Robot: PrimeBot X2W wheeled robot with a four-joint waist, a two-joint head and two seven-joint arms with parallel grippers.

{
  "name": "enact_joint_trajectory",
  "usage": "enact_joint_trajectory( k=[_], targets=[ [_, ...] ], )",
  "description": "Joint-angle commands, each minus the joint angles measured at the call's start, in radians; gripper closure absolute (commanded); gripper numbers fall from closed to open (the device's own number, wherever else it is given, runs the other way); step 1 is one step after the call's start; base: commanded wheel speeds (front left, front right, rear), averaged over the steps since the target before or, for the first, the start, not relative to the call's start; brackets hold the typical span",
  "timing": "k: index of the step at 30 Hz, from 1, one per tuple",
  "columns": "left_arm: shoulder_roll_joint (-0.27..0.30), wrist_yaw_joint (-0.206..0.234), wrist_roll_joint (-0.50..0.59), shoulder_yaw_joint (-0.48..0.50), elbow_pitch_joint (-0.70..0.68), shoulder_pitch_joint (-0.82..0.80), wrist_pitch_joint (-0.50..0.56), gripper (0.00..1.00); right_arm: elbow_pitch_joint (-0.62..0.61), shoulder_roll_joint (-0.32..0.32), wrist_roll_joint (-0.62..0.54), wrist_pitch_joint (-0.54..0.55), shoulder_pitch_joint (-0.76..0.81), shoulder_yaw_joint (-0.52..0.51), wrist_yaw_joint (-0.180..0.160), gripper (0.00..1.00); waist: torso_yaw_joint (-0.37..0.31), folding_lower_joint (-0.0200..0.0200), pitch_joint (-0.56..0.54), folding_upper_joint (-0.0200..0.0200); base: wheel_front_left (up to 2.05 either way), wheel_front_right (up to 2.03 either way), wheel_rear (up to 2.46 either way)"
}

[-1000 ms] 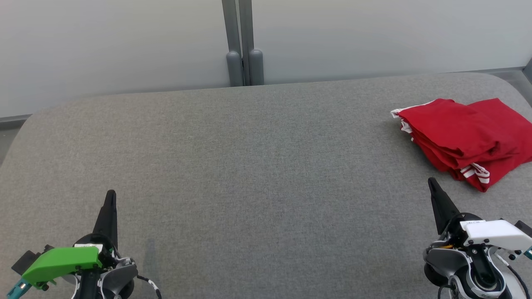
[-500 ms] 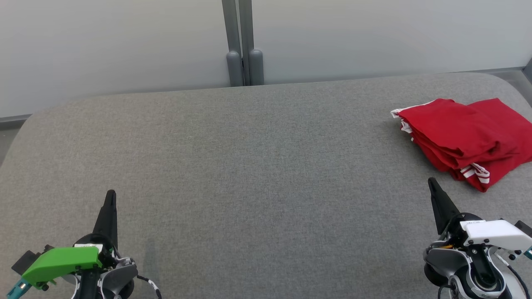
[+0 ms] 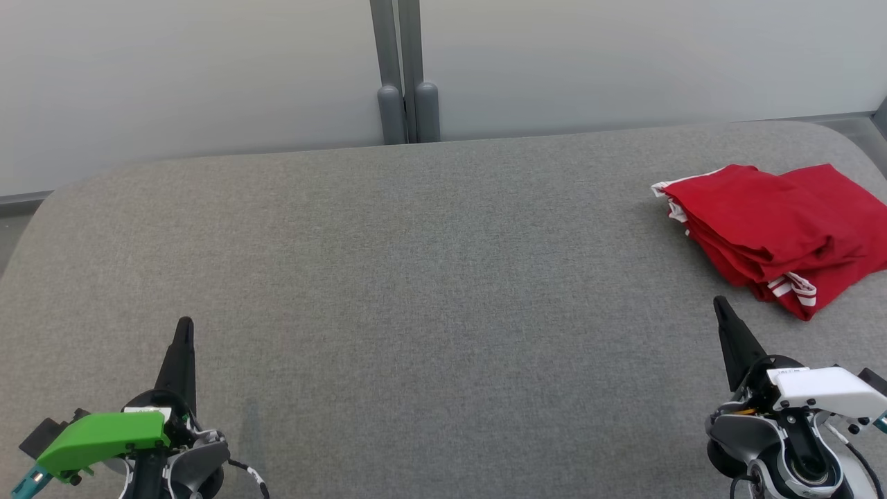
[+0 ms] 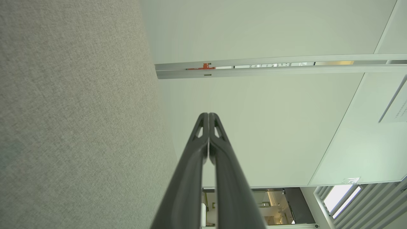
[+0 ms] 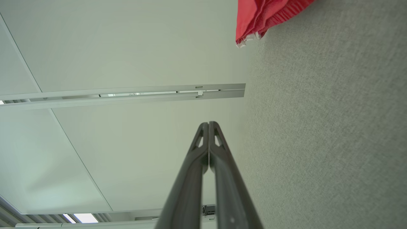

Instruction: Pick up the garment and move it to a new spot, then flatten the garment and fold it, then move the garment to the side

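Folded garment (image 3: 776,229) just ahead-right of right gripper (image 3: 721,305), well apart from left gripper (image 3: 184,324); both pinched closed, empty.

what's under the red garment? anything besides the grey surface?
The red garment lies folded on the grey fabric surface, which shows around its visible edges. Some white striped trim peeks from its lower layers. Anything between the folds or beneath the pile is covered.

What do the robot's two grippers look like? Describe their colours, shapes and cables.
The left gripper wears a bright green cover and trails a black-and-white banded cable. The right gripper wears a white cover, with black cables. Both have long, dark, tapering jaws.
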Motion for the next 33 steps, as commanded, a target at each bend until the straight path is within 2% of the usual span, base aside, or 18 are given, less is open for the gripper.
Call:
enact_joint_trajectory(
  k=[1, 33],
  targets=[
    [0.007, -0.004, -0.001, 0.003, 0.001, -0.013, 0.005, 1.0, 0.001, -0.005, 0.007, 0.004, -0.005, 0.001, 0.0, 1.0, 0.0, 0.0, 0.0, 0.0, 0.0, 0.0, 0.0],
    [0.007, -0.004, -0.001, 0.003, 0.001, -0.013, 0.004, 1.0, 0.001, -0.004, 0.007, 0.003, -0.005, 0.001, 0.0, 1.0, 0.0, 0.0, 0.0, 0.0, 0.0, 0.0, 0.0]
  ],
)
